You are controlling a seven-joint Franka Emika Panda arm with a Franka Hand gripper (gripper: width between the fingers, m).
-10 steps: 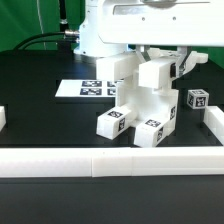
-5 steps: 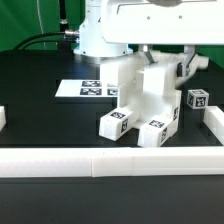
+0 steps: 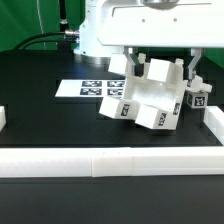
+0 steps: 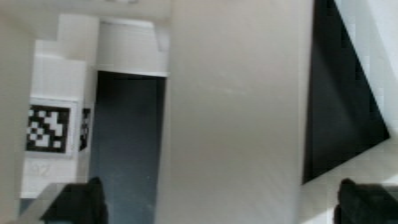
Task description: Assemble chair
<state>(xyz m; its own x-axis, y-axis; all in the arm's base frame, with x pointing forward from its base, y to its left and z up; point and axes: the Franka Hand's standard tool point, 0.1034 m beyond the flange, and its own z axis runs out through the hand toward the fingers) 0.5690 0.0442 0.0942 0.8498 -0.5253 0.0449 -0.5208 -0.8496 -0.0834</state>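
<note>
Gripper [image 3: 160, 72] fingers [image 4: 71, 203] stand spread wide with nothing held, as I see it, straddling the upper part of the white chair [image 3: 148, 97], which sits tilted directly beneath them on the black table [image 3: 45, 120], clear of both pads.

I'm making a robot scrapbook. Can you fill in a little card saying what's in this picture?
Chair: white blocky pieces joined together, tilted
Pincer: open, one finger on each side of the chair's top, not squeezing it
Table: black
Marker board: flat on the table, to the exterior view's left of the chair
Rail: long, white, along the near edge
</note>
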